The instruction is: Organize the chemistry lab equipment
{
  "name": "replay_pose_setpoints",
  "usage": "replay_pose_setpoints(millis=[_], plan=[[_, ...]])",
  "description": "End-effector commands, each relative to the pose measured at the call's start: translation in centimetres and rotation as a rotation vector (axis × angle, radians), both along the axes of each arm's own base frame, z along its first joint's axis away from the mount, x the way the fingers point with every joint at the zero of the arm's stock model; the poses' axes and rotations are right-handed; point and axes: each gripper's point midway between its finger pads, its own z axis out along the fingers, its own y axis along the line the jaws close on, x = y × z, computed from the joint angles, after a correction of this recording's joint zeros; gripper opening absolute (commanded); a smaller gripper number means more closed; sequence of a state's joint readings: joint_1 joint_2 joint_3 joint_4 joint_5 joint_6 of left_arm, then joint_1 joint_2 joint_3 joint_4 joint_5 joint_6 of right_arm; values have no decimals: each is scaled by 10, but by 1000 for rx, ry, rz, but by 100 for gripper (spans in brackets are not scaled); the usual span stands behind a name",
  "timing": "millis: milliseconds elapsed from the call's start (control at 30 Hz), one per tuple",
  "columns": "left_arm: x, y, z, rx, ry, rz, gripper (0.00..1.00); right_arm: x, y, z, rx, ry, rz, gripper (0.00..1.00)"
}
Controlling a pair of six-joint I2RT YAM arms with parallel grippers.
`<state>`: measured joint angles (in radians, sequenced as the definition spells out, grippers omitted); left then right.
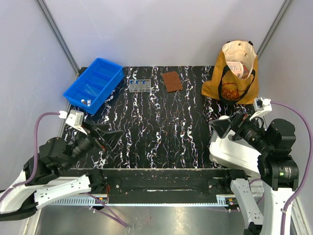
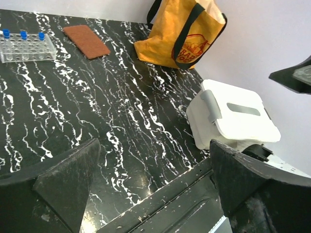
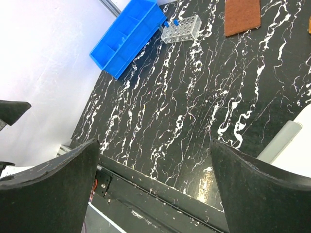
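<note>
I had the left gripper (image 1: 111, 137) and the right gripper (image 1: 221, 128) high over the near part of the table (image 1: 171, 142), each with its jaws spread wide and nothing between them. The rack (image 1: 139, 86) stood at the far edge holding three blue-capped tubes (image 1: 138, 82). It was just beside the blue bin (image 1: 105, 73), whose nearest compartment held white-capped vials (image 1: 86, 102). A brown mat (image 1: 172, 81) and the tote bag (image 1: 232, 73) lay further right.
</note>
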<state>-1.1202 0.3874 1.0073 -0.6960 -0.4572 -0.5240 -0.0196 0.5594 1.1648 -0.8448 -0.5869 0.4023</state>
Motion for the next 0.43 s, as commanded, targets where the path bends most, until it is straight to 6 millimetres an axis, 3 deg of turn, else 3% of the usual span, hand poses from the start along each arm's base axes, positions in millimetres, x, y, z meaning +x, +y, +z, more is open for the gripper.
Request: replay_pose_setpoints(millis=[0, 400], plan=[[5, 14, 6, 19, -9, 61, 99, -8, 5, 27, 33, -87, 22, 100], [8, 15, 6, 38, -14, 76, 99, -4, 6, 23, 48, -79, 24, 100]])
